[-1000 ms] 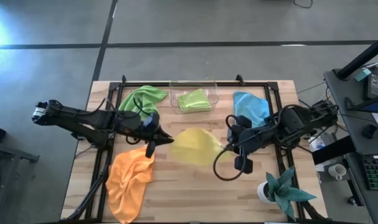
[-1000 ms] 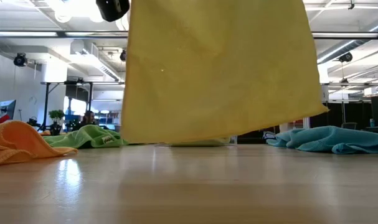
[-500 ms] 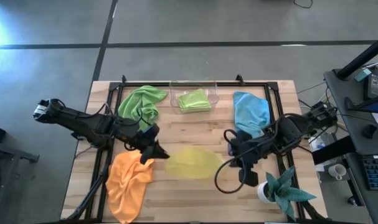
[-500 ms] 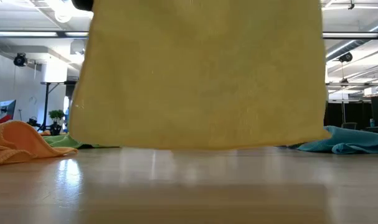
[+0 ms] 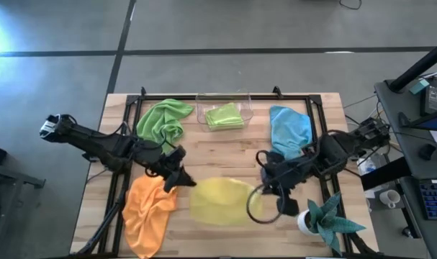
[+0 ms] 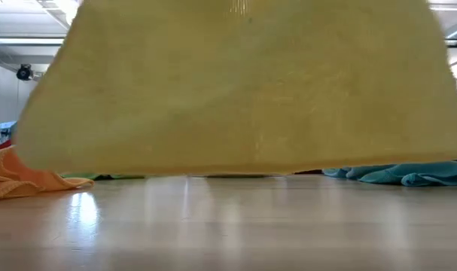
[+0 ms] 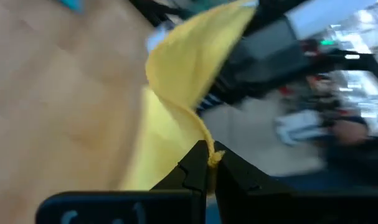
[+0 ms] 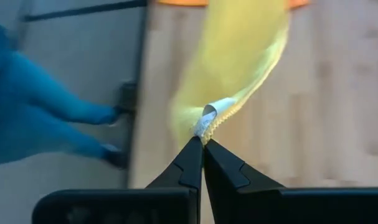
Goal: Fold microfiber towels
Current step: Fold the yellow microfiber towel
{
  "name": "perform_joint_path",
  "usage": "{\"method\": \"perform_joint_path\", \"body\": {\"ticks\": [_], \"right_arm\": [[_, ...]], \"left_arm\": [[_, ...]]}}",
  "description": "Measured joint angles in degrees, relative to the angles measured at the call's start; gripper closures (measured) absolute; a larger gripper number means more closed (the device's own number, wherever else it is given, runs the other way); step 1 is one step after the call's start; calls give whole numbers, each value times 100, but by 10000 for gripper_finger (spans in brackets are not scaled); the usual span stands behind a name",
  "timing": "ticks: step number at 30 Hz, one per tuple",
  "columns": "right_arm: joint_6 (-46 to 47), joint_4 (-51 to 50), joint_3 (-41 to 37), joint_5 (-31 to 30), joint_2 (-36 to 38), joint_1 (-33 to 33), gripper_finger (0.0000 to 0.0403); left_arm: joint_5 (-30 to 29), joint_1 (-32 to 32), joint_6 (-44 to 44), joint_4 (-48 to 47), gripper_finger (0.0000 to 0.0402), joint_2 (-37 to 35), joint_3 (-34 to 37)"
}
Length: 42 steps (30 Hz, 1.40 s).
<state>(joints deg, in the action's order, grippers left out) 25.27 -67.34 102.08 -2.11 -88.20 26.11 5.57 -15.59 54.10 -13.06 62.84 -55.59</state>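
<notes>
The yellow towel [image 5: 219,201] hangs spread between my two grippers above the table's near middle; it fills the low view [image 6: 236,90]. My left gripper [image 5: 187,181] is shut on its left corner, my right gripper [image 5: 261,188] on its right corner. The orange towel [image 5: 147,212] lies crumpled at the near left. A lime green towel [image 5: 163,119] lies at the far left, and the light blue towel [image 5: 289,129] at the far right. A second lime green towel [image 5: 225,115] lies folded in a clear box. My left gripper pinches a corner of the yellow towel [image 7: 210,157] between its two fingertips. The towel spreads away from the fingers, lifted off the table. My right gripper pinches the opposite corner, at the white tag [image 8: 208,118], between its two fingertips. The towel hangs from there, stretched toward the other gripper.
A clear plastic box [image 5: 241,101] stands at the far middle. A teal spiky plant in a white pot [image 5: 322,219] stands at the near right corner. A black frame rail [image 5: 204,97] runs along the table's sides. Bare wood lies under the yellow towel.
Both grippers have moved toward the table's near edge, carrying the yellow towel with them. The towel stays stretched between them and hanging; in the low view it has come closer and its lower edge stays just above the table.
</notes>
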Motion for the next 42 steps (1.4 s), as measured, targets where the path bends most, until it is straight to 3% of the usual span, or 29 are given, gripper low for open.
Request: {"method": "perform_joint_path", "body": {"ticks": [7, 16, 27, 33, 42], "right_arm": [[-277, -277, -804, -646, 10, -822, 394], [-255, 887, -2373, -1162, -2, -1716, 394], [-1043, 2075, -3506, -1281, -2, -2072, 394], [-1201, 2154, -3814, -826, 40, -1962, 394], [-820, 2167, -3872, -197, 85, -1354, 394]], "left_arm": [[-1251, 717, -1181, -1117, 398, 56, 297], [-1798, 1300, -1756, -1097, 398, 618, 599], [-1822, 1425, -2922, -676, 398, 1416, 566], [-1745, 1412, -3558, -754, 398, 1453, 595], [-1112, 1408, -3846, -1379, 398, 1348, 607]]}}
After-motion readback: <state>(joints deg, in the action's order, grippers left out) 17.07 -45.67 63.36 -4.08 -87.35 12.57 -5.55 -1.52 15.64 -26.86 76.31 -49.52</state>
